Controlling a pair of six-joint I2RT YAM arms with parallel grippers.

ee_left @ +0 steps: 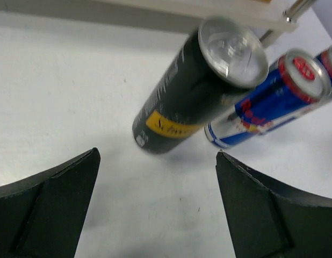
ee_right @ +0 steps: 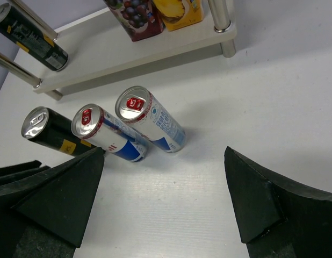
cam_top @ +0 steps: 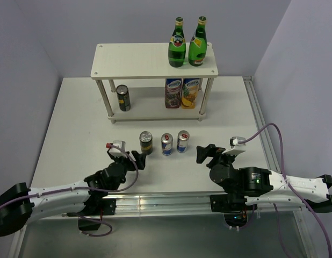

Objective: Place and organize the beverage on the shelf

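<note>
Left wrist, dark can point(ee_left: 177, 102) just ahead of spread left pincer point(ee_left: 158, 160)

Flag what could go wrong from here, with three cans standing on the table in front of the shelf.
1. The dark can on the table stands close beside a blue-and-silver can. The left gripper has its fingers open, and closing them around the dark can might tip that neighbour.
2. The lower board already holds a second dark can and two juice cartons. Sliding a can in under the top board could bump them or a metal leg.
</note>
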